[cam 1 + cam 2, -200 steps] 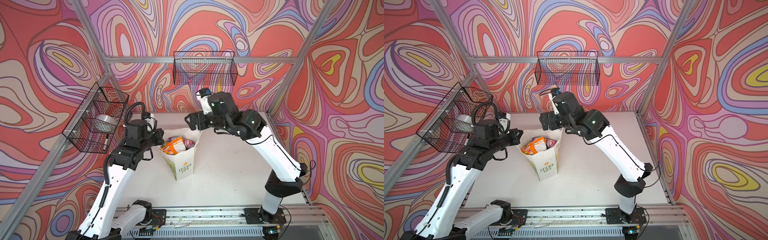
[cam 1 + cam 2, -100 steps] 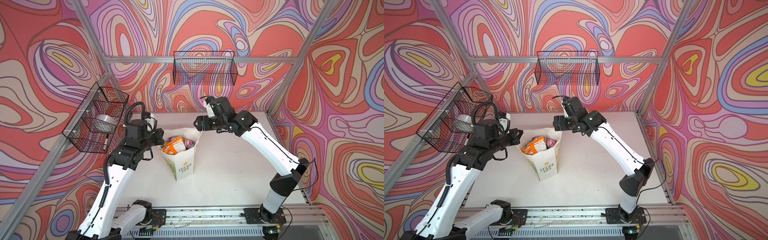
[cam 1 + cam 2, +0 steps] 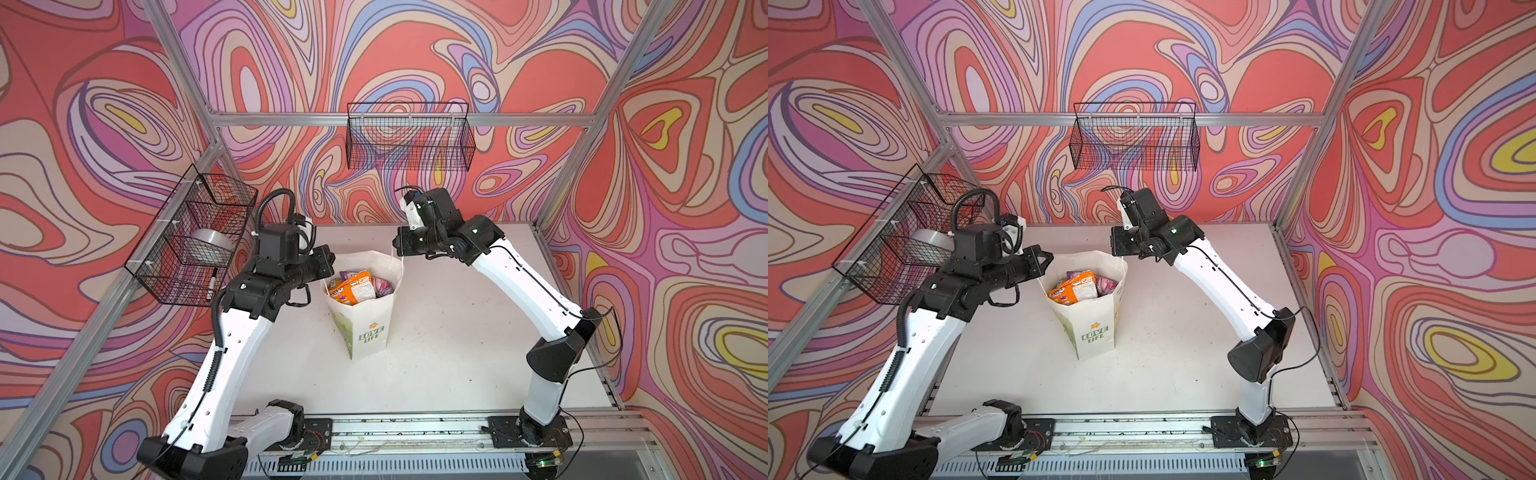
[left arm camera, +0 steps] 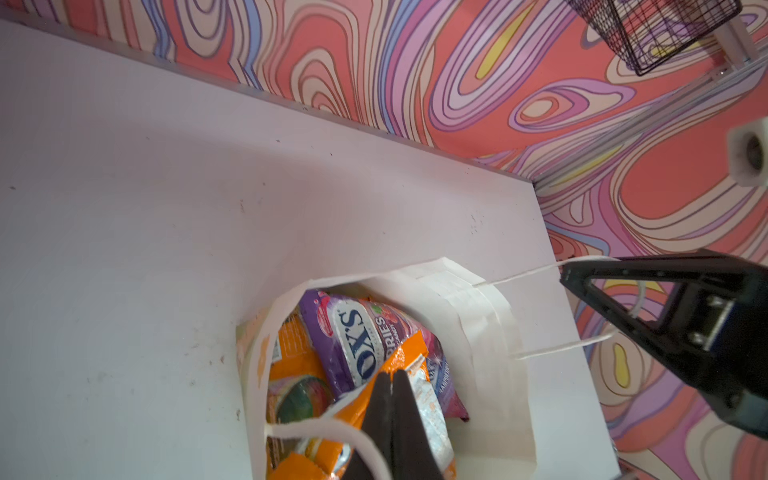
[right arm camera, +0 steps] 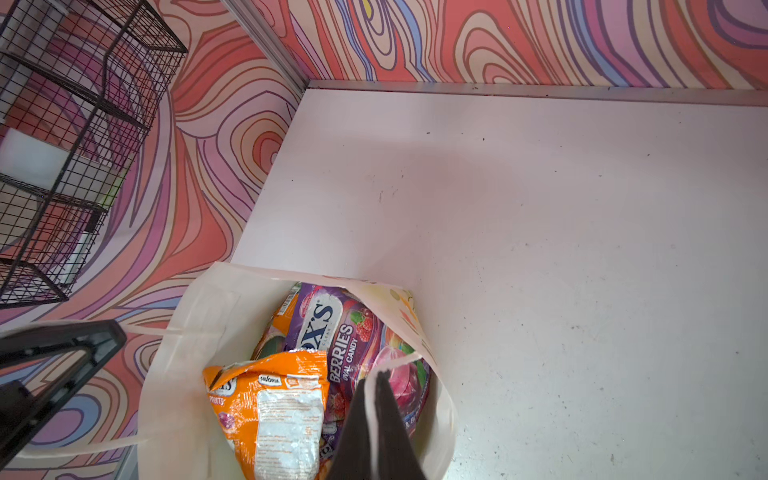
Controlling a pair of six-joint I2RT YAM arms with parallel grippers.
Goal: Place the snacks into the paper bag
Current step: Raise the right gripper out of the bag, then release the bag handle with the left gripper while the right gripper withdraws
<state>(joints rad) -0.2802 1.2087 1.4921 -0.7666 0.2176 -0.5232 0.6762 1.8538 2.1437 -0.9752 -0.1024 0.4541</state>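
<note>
— What's on the counter (image 3: 457, 332)?
— The paper bag (image 3: 365, 328), upright near its middle, mouth open, snacks (image 3: 358, 286) heaped inside.
— And the arms?
— The left gripper (image 4: 392, 374) has its jaws pinched on one cord handle (image 4: 307, 427). The right gripper (image 5: 376, 376) has its jaws pinched on the opposite handle (image 4: 561, 346).

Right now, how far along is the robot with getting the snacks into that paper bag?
Done, it seems: the orange pouch and purple pouch sit inside the upright paper bag, and no snack shows on the white table. In hand: the left fingers and right fingers are each closed on the bag's cord handles. To do: probably nothing to pack, unless a pouch hides behind the arms.
</note>
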